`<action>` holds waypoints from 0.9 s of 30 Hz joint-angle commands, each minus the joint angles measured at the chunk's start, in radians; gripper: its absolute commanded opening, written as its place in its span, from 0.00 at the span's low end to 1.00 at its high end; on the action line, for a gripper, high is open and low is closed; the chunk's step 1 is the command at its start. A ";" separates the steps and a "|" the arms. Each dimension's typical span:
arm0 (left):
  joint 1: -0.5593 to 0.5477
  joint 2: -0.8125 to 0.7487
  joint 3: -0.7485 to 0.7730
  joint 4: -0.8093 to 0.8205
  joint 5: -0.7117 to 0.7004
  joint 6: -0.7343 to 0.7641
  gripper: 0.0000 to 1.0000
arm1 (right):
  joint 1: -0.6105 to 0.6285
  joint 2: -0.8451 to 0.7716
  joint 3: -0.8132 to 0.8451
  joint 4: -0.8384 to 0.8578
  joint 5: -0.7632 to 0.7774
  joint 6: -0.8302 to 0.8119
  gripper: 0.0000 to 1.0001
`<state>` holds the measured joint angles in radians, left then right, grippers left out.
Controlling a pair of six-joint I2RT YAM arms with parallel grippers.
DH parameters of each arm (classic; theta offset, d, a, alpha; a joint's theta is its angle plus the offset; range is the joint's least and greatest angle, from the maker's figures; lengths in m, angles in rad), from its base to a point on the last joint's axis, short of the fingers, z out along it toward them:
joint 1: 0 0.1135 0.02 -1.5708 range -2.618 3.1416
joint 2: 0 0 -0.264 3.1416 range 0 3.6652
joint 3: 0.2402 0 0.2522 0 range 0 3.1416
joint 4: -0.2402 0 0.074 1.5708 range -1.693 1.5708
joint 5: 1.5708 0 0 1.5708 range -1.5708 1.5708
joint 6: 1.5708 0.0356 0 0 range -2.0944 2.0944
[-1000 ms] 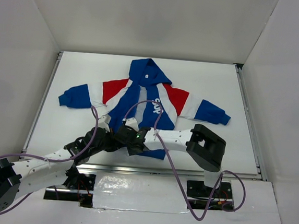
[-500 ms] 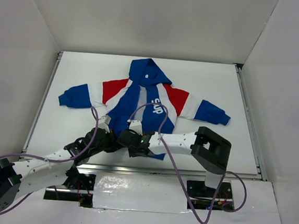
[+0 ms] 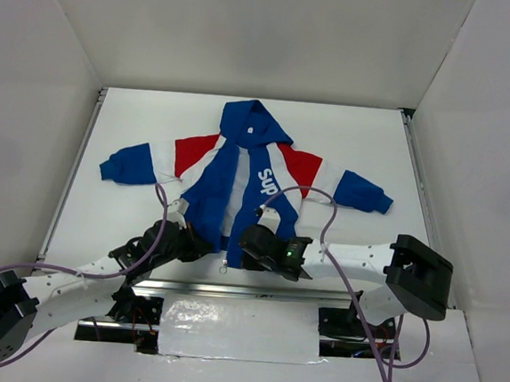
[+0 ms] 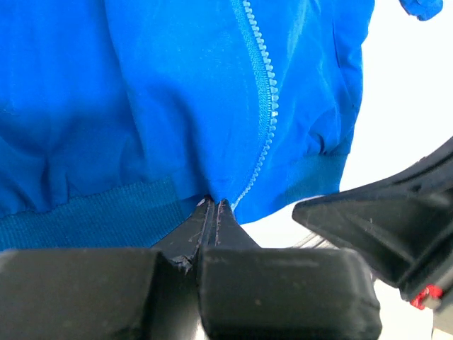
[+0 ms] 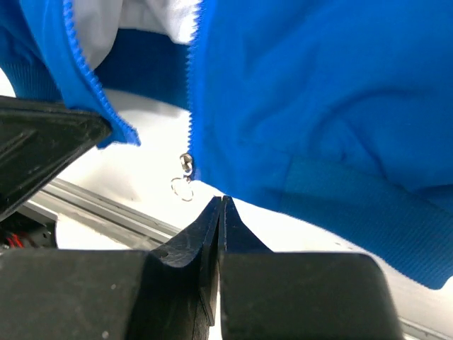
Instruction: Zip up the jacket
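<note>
Top external: jacket (image 3: 252, 177) flat on white table (image 3: 366, 245), hood far, hem near, front open with white lining showing between the blue panels. Left gripper (image 3: 204, 245) at the near hem of the left panel. Right gripper (image 3: 249, 238) at the near hem of the right panel.

Left wrist: fingers (image 4: 205, 219) pressed together, pinching the hem edge at the lower end of the zipper teeth (image 4: 267, 106).

Right wrist: jaws pressed together, empty, at the hem edge just right of the slider (image 5: 187, 163). Ring pull (image 5: 181, 188) hangs below it.
</note>
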<state>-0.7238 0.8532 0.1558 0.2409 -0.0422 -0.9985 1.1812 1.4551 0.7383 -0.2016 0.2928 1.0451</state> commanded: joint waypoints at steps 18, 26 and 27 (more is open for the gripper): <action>0.006 -0.008 0.022 -0.058 -0.058 -0.035 0.00 | -0.003 0.194 0.141 -0.153 -0.070 0.004 0.00; 0.007 0.006 0.019 -0.045 -0.059 -0.037 0.00 | -0.075 0.157 -0.014 -0.171 -0.060 0.200 0.00; 0.007 0.013 0.018 -0.038 -0.058 -0.041 0.00 | -0.115 0.148 -0.039 -0.164 -0.061 0.214 0.00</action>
<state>-0.7227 0.8555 0.1509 0.1791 -0.0849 -1.0271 1.1351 1.5913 0.7830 -0.2665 0.2035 1.1851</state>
